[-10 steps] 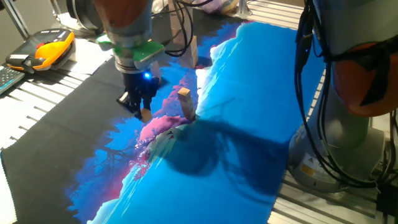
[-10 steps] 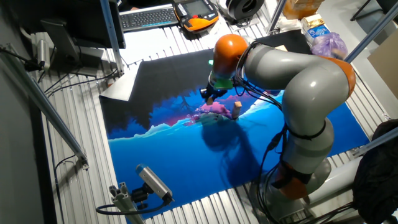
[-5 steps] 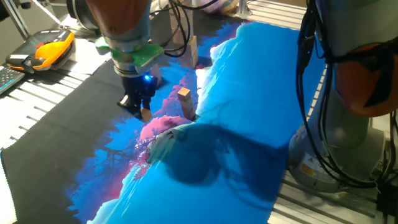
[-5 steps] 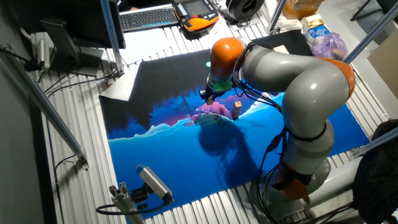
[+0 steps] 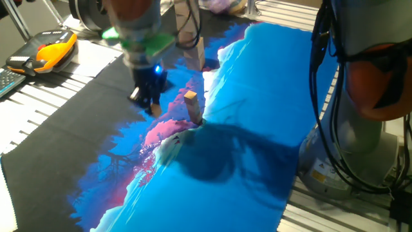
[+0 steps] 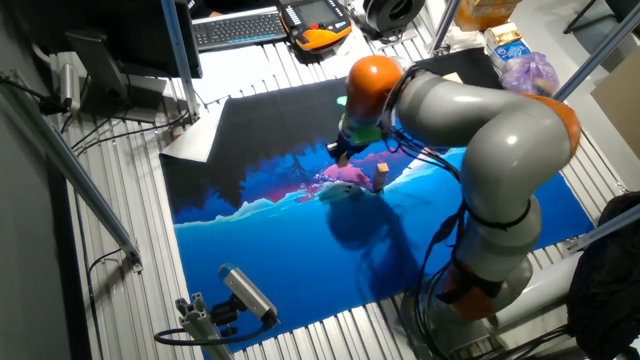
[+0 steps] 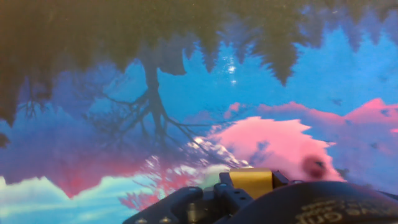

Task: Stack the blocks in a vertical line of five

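Hand view shows a tan block [image 7: 251, 182] seated at the lower edge between dark finger parts, so the gripper [image 5: 150, 104] is judged to be pinching it, though the fixed views are too blurred there to confirm the hold. A short stack [image 5: 191, 107] of the same blocks stands upright on the pink patch of the mat [image 5: 257, 96]; its top block appears turned slightly against those below, and how many blocks it holds cannot be counted with certainty. The gripper hangs above the mat near the stack, to its left in one fixed view, and apart from it. The step in hand is judged to be the carrying of the held block to the top of the stack. For this to be done well, the block should be brought well above the top before it is moved sideways, so that the stack is not struck from the side. The block should then be centred over the top block, its faces squared to the stack as far as the turned top allows, and lowered slowly until contact is made. The jaws should be parted only then, and the withdrawal made straight upward. A tower [image 5: 197, 53] behind the stack should be kept clear of.
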You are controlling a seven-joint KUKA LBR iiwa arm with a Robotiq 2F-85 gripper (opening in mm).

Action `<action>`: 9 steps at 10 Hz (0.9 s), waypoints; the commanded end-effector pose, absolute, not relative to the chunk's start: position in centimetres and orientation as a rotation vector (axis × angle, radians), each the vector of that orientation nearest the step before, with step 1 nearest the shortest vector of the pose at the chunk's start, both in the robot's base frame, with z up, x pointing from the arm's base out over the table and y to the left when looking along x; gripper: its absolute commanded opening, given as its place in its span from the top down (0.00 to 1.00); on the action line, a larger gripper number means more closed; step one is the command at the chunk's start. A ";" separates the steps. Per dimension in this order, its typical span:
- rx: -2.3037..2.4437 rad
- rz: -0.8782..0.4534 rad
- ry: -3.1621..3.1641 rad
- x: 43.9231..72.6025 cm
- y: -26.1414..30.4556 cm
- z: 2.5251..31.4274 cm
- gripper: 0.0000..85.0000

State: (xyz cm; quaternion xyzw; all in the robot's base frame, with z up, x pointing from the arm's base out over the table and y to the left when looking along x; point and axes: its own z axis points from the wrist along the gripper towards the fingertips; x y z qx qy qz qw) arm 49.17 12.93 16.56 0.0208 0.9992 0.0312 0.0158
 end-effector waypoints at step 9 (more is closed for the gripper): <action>0.027 0.103 3.106 47.1 0.8 18.2 1.00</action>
